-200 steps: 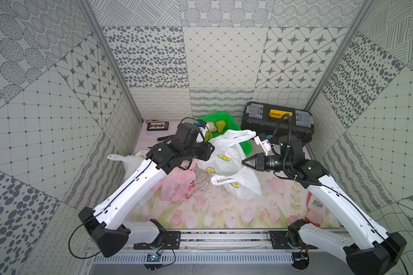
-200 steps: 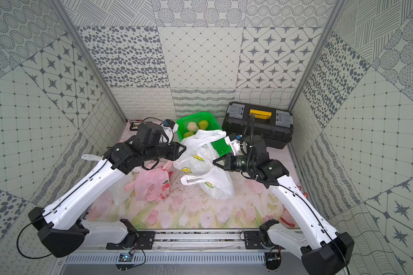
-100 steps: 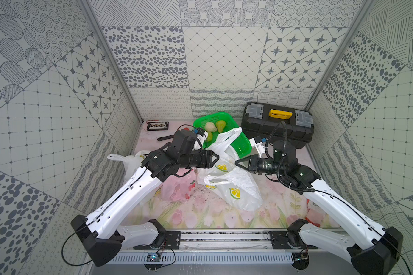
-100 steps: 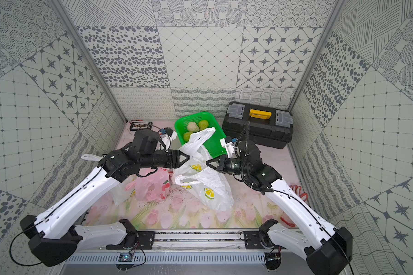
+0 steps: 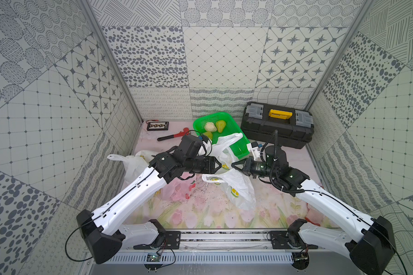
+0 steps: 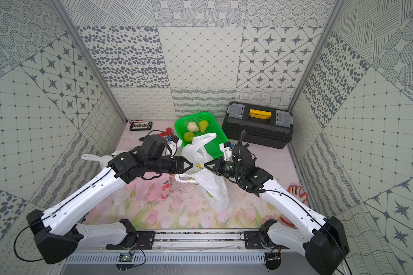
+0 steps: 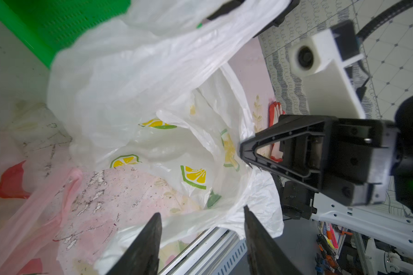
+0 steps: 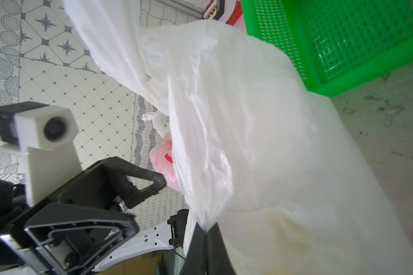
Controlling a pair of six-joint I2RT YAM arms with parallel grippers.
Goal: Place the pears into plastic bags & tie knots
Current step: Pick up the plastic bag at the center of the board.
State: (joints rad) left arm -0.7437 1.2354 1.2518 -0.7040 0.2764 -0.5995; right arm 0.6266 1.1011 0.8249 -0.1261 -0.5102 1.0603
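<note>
Left end effector (image 7: 200, 212) has opened (right end effector (image 8: 205, 232) pinches lemon bag (image 5: 239, 188)).

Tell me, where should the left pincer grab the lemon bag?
Probably the loose rim facing it, straight in from the robot's left. The right pincer is shut on the opposite edge, so the lemon bag hangs open, and that rim sits just ahead of the left pincer's open fingers.

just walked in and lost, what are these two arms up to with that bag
Two robot arms are working on a white lemon-print bag. The right arm has its jaws shut on the bag's rim, holding it up. The left arm faces it with jaws open at the bag's mouth. Two pears and a whitish round thing lie in the green basket behind, and a pink bag sits nearby.
</note>
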